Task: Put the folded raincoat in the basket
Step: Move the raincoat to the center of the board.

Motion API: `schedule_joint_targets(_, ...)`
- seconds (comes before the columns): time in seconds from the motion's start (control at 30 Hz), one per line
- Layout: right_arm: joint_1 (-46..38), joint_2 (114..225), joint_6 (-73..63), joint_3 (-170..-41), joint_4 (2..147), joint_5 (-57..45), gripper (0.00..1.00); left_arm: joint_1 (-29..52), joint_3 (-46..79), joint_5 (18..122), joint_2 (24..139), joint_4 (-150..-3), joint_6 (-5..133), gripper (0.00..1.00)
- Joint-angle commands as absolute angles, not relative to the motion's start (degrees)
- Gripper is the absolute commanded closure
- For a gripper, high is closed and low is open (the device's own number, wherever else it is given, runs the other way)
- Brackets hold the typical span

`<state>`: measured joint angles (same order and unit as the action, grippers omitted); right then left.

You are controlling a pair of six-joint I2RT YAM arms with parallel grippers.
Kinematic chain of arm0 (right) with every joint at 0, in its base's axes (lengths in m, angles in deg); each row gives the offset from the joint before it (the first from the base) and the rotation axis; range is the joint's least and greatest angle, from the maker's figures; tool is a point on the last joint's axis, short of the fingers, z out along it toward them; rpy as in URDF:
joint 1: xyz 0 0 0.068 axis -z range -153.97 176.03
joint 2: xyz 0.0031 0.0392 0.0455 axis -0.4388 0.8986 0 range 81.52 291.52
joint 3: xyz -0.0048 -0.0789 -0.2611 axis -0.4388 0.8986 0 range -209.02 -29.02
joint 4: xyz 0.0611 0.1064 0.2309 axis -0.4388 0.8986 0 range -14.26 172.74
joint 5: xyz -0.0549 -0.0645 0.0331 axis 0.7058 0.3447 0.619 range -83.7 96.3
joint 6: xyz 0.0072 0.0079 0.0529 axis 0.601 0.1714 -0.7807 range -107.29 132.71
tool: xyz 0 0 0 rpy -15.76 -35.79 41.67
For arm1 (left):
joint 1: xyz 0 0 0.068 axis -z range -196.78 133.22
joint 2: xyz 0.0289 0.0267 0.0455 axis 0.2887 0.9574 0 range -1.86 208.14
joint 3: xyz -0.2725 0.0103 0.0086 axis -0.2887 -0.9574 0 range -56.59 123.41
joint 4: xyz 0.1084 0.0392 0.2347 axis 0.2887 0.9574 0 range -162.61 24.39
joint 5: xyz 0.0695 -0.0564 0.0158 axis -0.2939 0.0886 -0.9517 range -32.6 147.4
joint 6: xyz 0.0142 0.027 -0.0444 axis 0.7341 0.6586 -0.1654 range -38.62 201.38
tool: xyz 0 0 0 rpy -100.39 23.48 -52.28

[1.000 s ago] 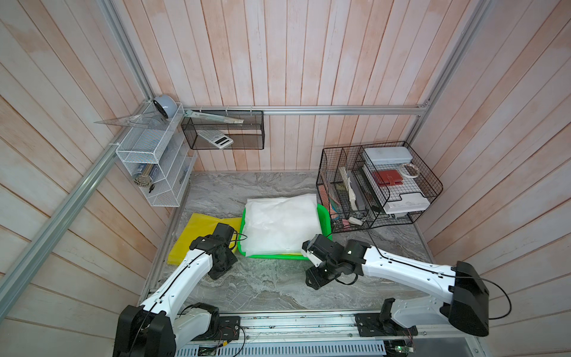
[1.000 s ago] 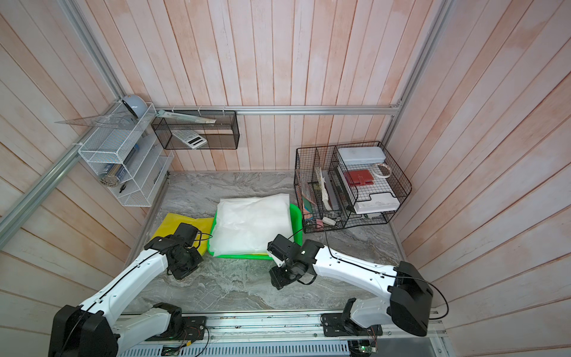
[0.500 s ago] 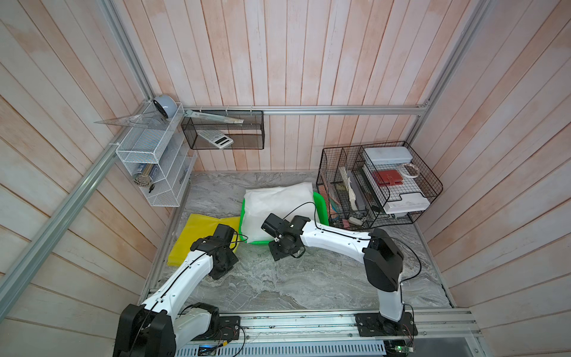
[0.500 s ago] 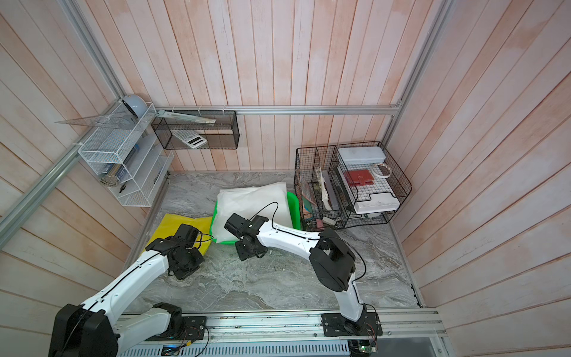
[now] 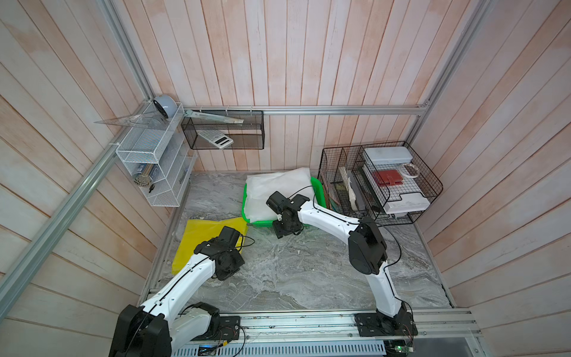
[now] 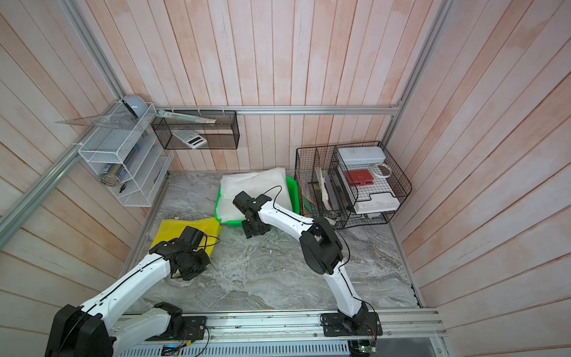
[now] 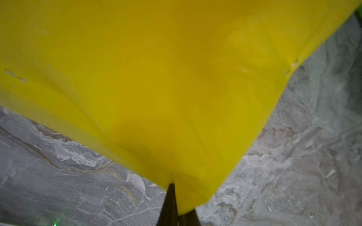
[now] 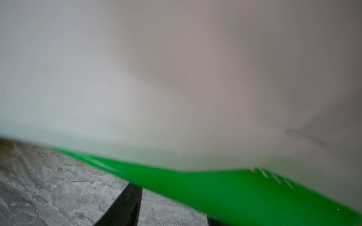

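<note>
Right arm [image 5: 324, 216] folded back, right claw [image 5: 287, 230] at basket [image 5: 319, 190] rim, grip unclear; left claw [image 7: 174, 195] pinches yellow raincoat [image 5: 204, 235].

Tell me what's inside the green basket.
A white folded bundle fills the basket, covering its far rim. The bundle and the right arm hide the basket's base, so anything underneath cannot be seen.

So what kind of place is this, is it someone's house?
Probably not: it looks like a robot test booth set up like a desk corner. Two white robot arms stand on a metal rail, and a black mesh shelf holds a calculator.
</note>
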<state>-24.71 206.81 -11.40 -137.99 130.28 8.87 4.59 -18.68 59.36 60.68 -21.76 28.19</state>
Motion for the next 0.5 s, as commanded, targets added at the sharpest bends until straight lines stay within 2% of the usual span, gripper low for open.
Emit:
schedule_joint_targets(0.0,-25.0,203.3,-9.1,-137.9,133.5,8.2,0.41,8.8,-19.1,60.1,58.5,-23.4,23.3,1.00)
schedule_joint_targets(0.1,-25.1,198.0,-11.3,-132.7,132.6,3.3,0.40,14.9,-20.5,59.7,57.1,-25.9,19.0,1.00)
schedule_joint_targets(0.27,-25.9,184.3,-18.4,-115.8,122.7,-3.4,0.40,23.7,-21.2,57.2,57.6,-25.0,14.4,1.00)
schedule_joint_targets(0.47,-26.0,169.3,-24.0,-99.2,117.6,-1.3,0.39,32.7,-21.6,56.9,59.7,-31.0,9.8,1.00)
